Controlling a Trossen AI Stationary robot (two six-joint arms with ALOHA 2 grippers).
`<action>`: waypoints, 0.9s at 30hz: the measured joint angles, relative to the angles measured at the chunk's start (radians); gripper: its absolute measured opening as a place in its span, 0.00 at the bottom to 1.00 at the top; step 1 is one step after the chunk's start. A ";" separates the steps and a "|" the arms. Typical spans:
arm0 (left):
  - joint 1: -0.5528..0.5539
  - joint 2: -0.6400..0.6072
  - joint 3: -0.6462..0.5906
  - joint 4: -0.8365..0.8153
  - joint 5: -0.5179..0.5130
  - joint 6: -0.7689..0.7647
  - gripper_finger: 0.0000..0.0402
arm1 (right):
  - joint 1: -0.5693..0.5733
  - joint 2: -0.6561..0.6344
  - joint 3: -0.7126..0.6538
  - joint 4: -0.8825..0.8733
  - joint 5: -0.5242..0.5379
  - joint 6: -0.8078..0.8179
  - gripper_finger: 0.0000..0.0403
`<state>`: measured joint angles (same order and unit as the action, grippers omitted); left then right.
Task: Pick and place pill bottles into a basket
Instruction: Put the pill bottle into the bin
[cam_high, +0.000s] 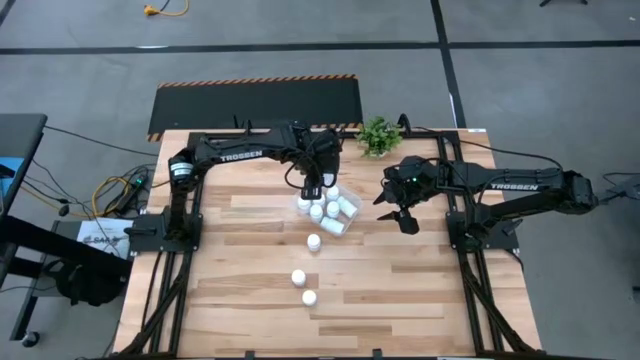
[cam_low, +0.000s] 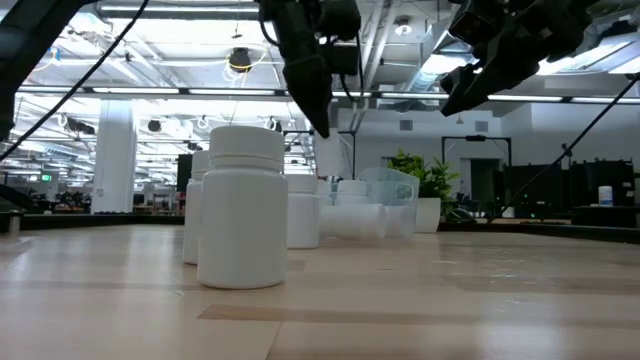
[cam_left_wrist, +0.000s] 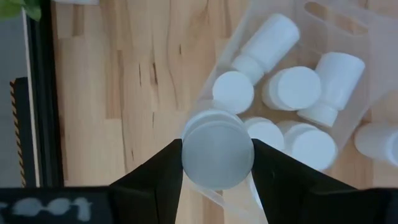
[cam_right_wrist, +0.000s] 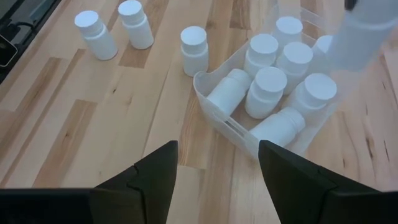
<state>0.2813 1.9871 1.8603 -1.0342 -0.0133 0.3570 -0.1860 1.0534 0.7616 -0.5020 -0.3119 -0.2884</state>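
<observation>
My left gripper (cam_high: 314, 187) is shut on a white pill bottle (cam_left_wrist: 217, 155) and holds it over the far-left edge of the clear basket (cam_high: 352, 216). The basket (cam_left_wrist: 302, 14) holds several white bottles, some upright and some lying. Three more bottles stand upright on the table nearer the front (cam_high: 313, 242) (cam_high: 298, 277) (cam_high: 309, 297). They also show in the right wrist view (cam_right_wrist: 193, 50). My right gripper (cam_high: 400, 215) is open and empty, above the table to the right of the basket. My left gripper pinches the bottle's cap between its two fingers, one on each side. The fingers point down from above. The bottle hangs upright below them, clear of the basket and the table.
A small green potted plant (cam_high: 378, 136) stands at the table's far edge behind the basket. In the low view a bottle (cam_low: 241, 206) stands close in the foreground. Bare wood lies to the left and right of the three loose bottles.
</observation>
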 joint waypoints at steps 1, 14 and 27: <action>0.001 0.004 0.000 0.001 0.001 0.007 0.40 | 0.000 0.000 0.000 -0.005 0.000 0.000 0.54; -0.007 0.031 0.000 -0.014 0.006 0.025 0.40 | 0.000 0.000 0.000 -0.038 0.000 0.000 0.54; -0.007 0.028 0.000 -0.006 -0.019 0.010 0.40 | 0.000 0.000 0.000 -0.044 0.000 0.000 0.54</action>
<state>0.2745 2.0155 1.8606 -1.0399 -0.0320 0.3668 -0.1860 1.0534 0.7616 -0.5461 -0.3119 -0.2886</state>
